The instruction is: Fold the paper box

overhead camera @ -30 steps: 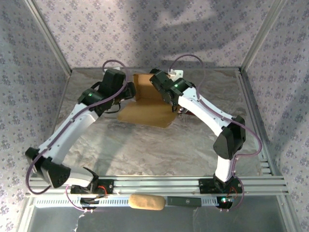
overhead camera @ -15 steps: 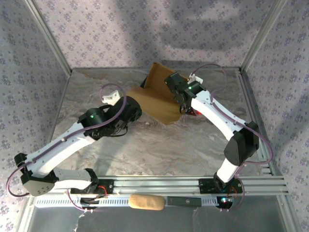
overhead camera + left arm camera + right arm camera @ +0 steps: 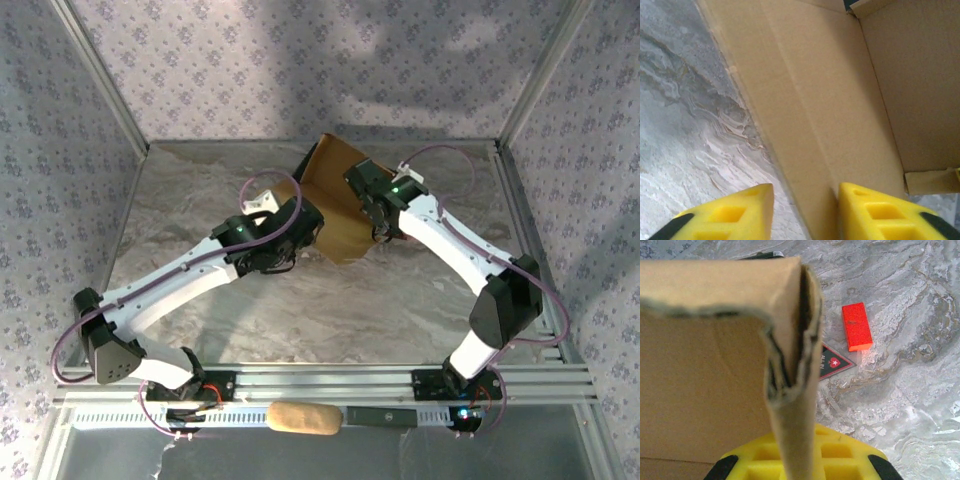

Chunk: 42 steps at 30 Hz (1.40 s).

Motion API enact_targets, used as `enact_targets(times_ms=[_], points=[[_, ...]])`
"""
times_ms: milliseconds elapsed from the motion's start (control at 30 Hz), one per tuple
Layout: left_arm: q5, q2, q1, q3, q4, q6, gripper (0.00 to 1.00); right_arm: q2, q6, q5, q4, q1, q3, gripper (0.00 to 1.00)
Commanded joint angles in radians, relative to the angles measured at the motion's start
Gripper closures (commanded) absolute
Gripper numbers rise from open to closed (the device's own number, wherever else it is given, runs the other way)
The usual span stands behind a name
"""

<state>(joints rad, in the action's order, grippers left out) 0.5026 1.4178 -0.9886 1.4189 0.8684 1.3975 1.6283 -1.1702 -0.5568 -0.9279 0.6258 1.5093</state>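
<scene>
The paper box [image 3: 335, 195] is held tilted above the table [image 3: 330, 310], left arm [image 3: 190, 275] and right arm [image 3: 450, 240] flanking it.

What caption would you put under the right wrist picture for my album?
Right gripper pinches a folded edge of the paper box above the marble table, red block nearby.

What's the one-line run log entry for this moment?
object: paper box, tilted up off table | left gripper: open, straddling box edge | right gripper: shut on paper box edge | fold: unfinished
</scene>
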Motion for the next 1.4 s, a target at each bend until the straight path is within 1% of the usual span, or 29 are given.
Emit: enact_targets(times_ms=[0, 33, 167, 200, 233, 300, 333, 400, 467, 500, 567, 600, 633, 667, 733, 800, 833, 900, 967, 1033, 1100, 1167, 1267, 1367], points=[[0.029, 0.007, 0.005, 0.036, 0.007, 0.026, 0.72, -0.033, -0.050, 0.016, 0.006, -0.001, -0.020, 1.00], [0.036, 0.007, 0.005, 0.035, 0.011, 0.028, 0.75, -0.034, -0.055, 0.017, 0.005, -0.001, -0.023, 1.00], [0.063, 0.009, 0.009, 0.046, 0.039, 0.026, 0.97, -0.042, -0.065, 0.053, 0.008, -0.002, -0.037, 1.00], [0.069, 0.011, 0.011, 0.056, 0.056, 0.018, 1.00, -0.044, -0.057, 0.067, 0.015, -0.003, -0.037, 0.93], [0.069, 0.015, 0.013, 0.069, 0.078, 0.009, 1.00, -0.050, -0.041, 0.084, 0.024, 0.000, -0.036, 0.80], [0.116, 0.018, 0.019, 0.099, 0.118, -0.033, 1.00, -0.074, -0.030, 0.098, 0.019, 0.008, -0.030, 0.55], [0.135, 0.018, 0.024, 0.116, 0.145, -0.064, 1.00, -0.097, -0.029, 0.095, 0.017, 0.019, -0.034, 0.46], [0.140, 0.023, 0.048, 0.149, 0.177, -0.159, 1.00, -0.153, -0.030, 0.104, 0.022, 0.034, -0.051, 0.34], [0.151, 0.034, 0.076, 0.196, 0.235, -0.234, 1.00, -0.222, -0.021, 0.133, 0.041, 0.041, -0.076, 0.27], [0.147, 0.040, 0.095, 0.219, 0.244, -0.309, 1.00, -0.257, -0.009, 0.142, 0.053, 0.044, -0.087, 0.25], [0.125, 0.053, 0.131, 0.271, 0.259, -0.485, 1.00, -0.315, 0.031, 0.151, 0.067, 0.043, -0.097, 0.24], [0.056, 0.057, 0.155, 0.294, 0.231, -0.650, 1.00, -0.343, 0.072, 0.161, 0.090, 0.038, -0.106, 0.24], [-0.041, 0.056, 0.175, 0.308, 0.205, -0.801, 1.00, -0.369, 0.136, 0.185, 0.143, 0.027, -0.128, 0.24], [-0.084, 0.056, 0.188, 0.318, 0.199, -0.896, 1.00, -0.395, 0.200, 0.216, 0.203, 0.014, -0.154, 0.24], [-0.190, 0.069, 0.227, 0.360, 0.235, -1.058, 1.00, -0.426, 0.336, 0.322, 0.316, -0.029, -0.208, 0.23], [-0.270, 0.102, 0.251, 0.442, 0.317, -1.225, 1.00, -0.439, 0.462, 0.444, 0.405, -0.084, -0.243, 0.25], [-0.284, 0.121, 0.252, 0.476, 0.361, -1.288, 1.00, -0.445, 0.515, 0.481, 0.434, -0.097, -0.256, 0.26], [-0.262, 0.161, 0.250, 0.526, 0.439, -1.412, 1.00, -0.469, 0.654, 0.572, 0.526, -0.109, -0.303, 0.26], [-0.250, 0.175, 0.242, 0.520, 0.446, -1.537, 1.00, -0.497, 0.782, 0.677, 0.628, -0.115, -0.383, 0.26], [-0.238, 0.195, 0.242, 0.505, 0.438, -1.619, 1.00, -0.515, 0.852, 0.756, 0.727, -0.123, -0.445, 0.26], [-0.255, 0.213, 0.236, 0.487, 0.438, -1.745, 1.00, -0.521, 0.912, 0.780, 0.808, -0.130, -0.506, 0.28], [-0.242, 0.221, 0.217, 0.462, 0.417, -1.843, 1.00, -0.512, 0.968, 0.806, 0.861, -0.136, -0.555, 0.28], [-0.237, 0.218, 0.197, 0.430, 0.385, -1.977, 1.00, -0.485, 1.065, 0.824, 0.892, -0.145, -0.602, 0.27], [-0.226, 0.223, 0.195, 0.415, 0.357, -2.074, 1.00, -0.481, 1.176, 0.880, 1.014, -0.149, -0.700, 0.25]])
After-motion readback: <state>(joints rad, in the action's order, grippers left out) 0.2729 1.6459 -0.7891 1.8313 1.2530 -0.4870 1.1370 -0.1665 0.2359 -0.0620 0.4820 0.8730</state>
